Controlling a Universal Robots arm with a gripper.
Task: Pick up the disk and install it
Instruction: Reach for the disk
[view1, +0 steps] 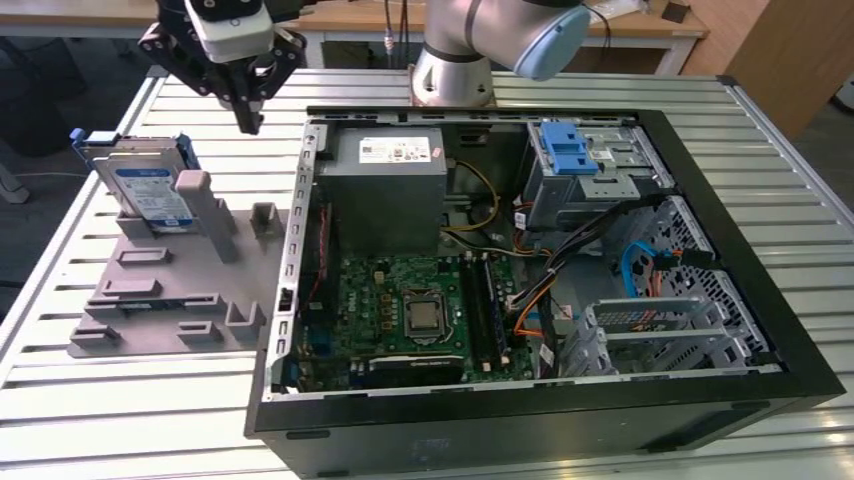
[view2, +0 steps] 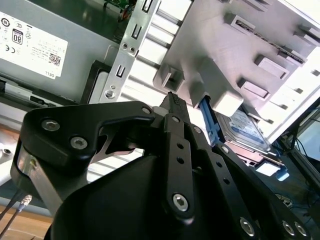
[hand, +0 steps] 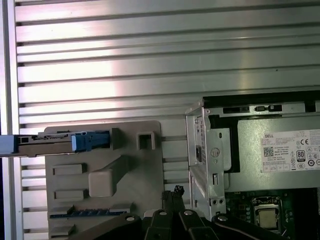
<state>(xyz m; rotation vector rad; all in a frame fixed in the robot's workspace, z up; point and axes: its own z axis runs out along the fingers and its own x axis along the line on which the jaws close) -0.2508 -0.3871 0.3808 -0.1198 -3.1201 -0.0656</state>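
- The disk (view1: 144, 190) is showing silver, with a white, blue-banded label and blue rails.
- The gripper (view1: 248, 126) is showing black.
- The fixture plate (view1: 160, 290) is looking plain grey.
- The table (view1: 134, 400) is gleaming silver in parallel slats.
- The motherboard (view1: 400, 300) is showing green.

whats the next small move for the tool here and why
Probably shift the tool toward the exterior view's left until it is over the disk. It hangs shut and empty above the table beside the computer case, while the disk stands upright in the grey fixture, not yet grasped.
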